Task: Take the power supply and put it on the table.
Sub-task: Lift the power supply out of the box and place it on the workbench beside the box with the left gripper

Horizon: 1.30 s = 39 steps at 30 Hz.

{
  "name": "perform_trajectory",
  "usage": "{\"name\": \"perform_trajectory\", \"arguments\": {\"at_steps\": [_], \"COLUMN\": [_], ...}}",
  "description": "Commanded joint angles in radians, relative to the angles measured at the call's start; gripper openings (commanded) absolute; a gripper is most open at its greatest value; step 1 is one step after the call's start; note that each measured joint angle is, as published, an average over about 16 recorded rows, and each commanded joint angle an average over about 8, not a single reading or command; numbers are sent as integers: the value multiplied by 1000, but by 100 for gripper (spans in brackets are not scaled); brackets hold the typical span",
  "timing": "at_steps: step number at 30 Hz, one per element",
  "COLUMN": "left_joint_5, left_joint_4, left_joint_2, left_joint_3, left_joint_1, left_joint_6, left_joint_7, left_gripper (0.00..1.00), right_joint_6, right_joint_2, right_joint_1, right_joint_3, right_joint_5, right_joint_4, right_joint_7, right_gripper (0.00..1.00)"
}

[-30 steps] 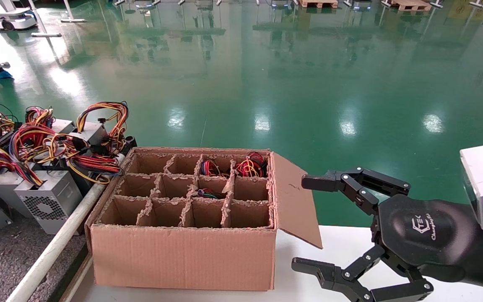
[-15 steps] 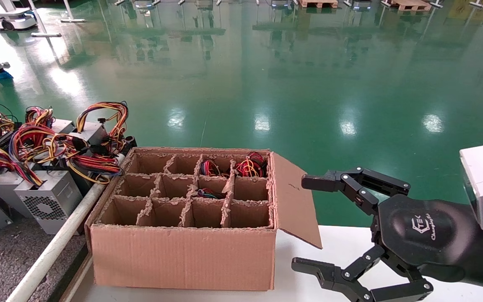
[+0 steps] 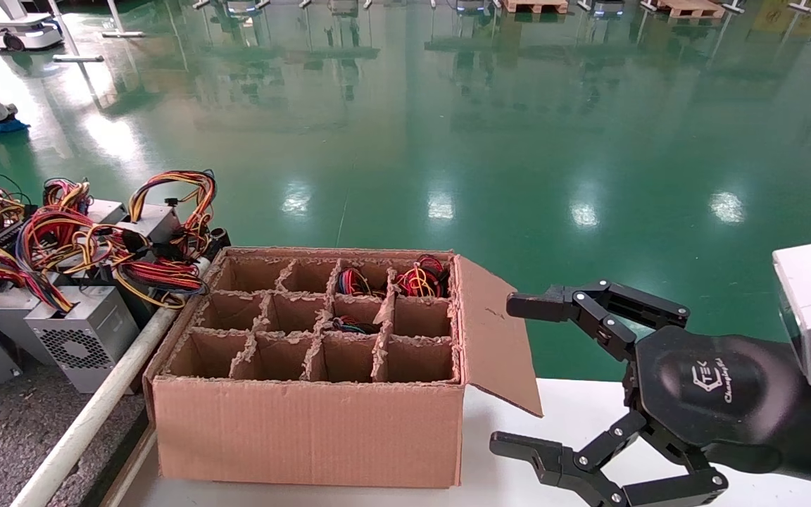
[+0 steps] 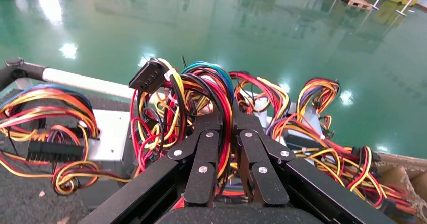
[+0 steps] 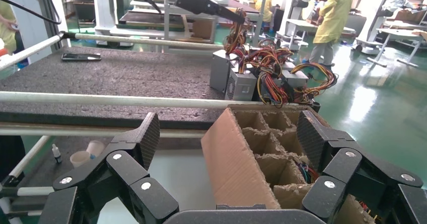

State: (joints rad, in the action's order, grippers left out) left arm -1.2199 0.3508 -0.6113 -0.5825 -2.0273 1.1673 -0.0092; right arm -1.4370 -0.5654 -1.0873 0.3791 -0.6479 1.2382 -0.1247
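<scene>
The left gripper (image 4: 225,133) is out of the head view; its wrist camera shows its fingers pressed close together around a bundle of red, yellow and black wires (image 4: 201,95), so it looks to be pinching the wiring of a power supply (image 4: 108,133) whose grey casing sits just below and beside the fingertips. From the right wrist view the left gripper (image 5: 232,18) reaches down onto the cluster of supplies (image 5: 252,78) on the grey felt table (image 5: 100,75). I cannot tell whether the unit hangs free or rests on the felt.

The right gripper (image 3: 518,377) is spread wide and holds nothing, parked over the white tabletop (image 3: 574,401), with the cardboard box (image 3: 307,422) just ahead of its fingertips. Beyond those fingertips, wires show in three of the box's cells (image 3: 419,278), so some supplies appear to be left inside. Past the box on the far side from this gripper, several supplies (image 3: 82,338) stand on the felt behind the white rail (image 3: 89,415).

In my judgement the task is near its end for this unit: it is at the table, and what is left is to let go of the wires and pull the left arm clear.
</scene>
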Motion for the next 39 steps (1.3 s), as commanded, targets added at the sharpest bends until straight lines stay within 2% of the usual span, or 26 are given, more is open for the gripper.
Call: {"name": "perform_trajectory", "arguments": {"at_steps": [1, 9, 19, 20, 21, 27, 28, 29, 39], "left_joint_5": [1, 3, 18, 19, 20, 24, 25, 25, 25], "left_joint_4": [-6, -48, -79, -83, -87, -109, -111, -112, -110], "left_joint_2": [-4, -19, -19, -17, -16, -12, -11, -11, -11], "left_joint_3": [-1, 1, 20, 21, 22, 24, 24, 24, 23], "left_joint_1": [-6, 3, 69, 74, 78, 91, 92, 92, 92], "left_joint_6": [-7, -33, -41, -43, -45, -63, -66, -68, -65], "left_joint_7": [-1, -29, -52, -54, -56, -57, -57, -56, -56], "left_gripper": [0, 0, 0, 3, 11, 86, 96, 100, 100], "right_joint_6": [0, 0, 0, 0, 0, 0, 0, 0, 0], "right_joint_2": [0, 0, 0, 0, 0, 0, 0, 0, 0], "right_joint_1": [0, 0, 0, 0, 0, 0, 0, 0, 0], "right_joint_3": [0, 0, 0, 0, 0, 0, 0, 0, 0], "right_joint_5": [0, 0, 0, 0, 0, 0, 0, 0, 0], "right_joint_4": [0, 0, 0, 0, 0, 0, 0, 0, 0], "right_joint_7": [0, 0, 0, 0, 0, 0, 0, 0, 0], "right_gripper": [100, 100, 100, 100, 100, 100, 100, 100, 100]}}
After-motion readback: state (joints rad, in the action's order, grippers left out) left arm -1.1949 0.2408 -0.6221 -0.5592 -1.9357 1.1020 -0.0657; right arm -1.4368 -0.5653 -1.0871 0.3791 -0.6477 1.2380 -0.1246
